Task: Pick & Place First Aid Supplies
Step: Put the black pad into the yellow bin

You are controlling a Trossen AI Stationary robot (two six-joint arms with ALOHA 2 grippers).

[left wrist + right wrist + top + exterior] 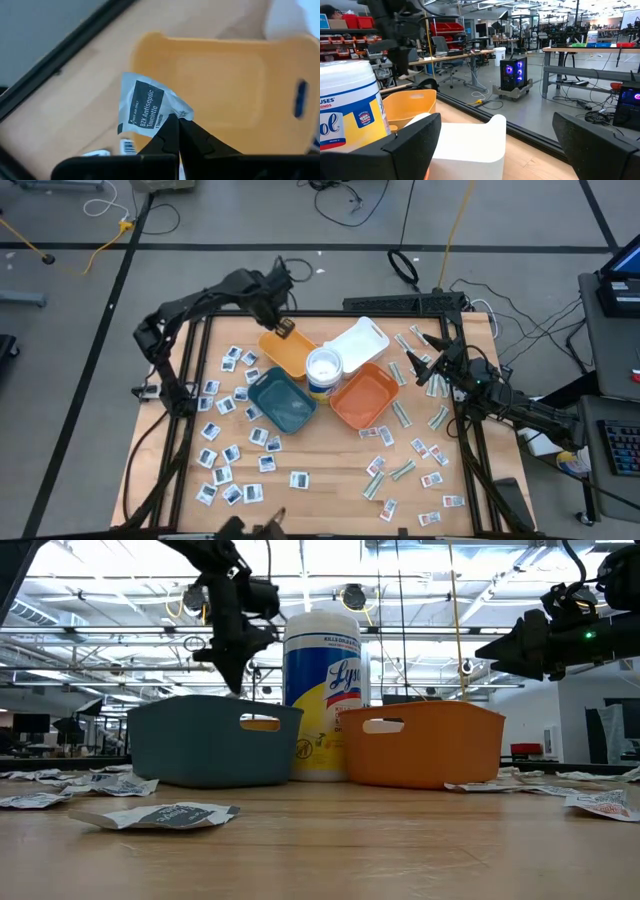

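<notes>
- Right now our left hand (177,131) is pinched shut on one white antiseptic towelette packet (145,107), held by a corner so that the rest of it sticks out beyond the fingertips.
- What the coming move turns on, we judge, is that the yellow tray (225,85) lies directly below and just beyond this hand, with the packet hanging over its near rim; a release should drop it inside.
- From above, the left hand (283,328) sits over the far end of the yellow tray (285,352), beside the white round tub (323,368).
- We cannot tell for certain how high the packet hangs above the tray floor; the low view suggests it is well clear of it.
- Our right hand (428,368) waits with fingers spread wide and nothing between them, off beyond the orange tray (365,395), farther from the yellow tray than the left.
- Many more packets (232,455) lie scattered on the tabletop (320,490) to either side of the trays.
</notes>
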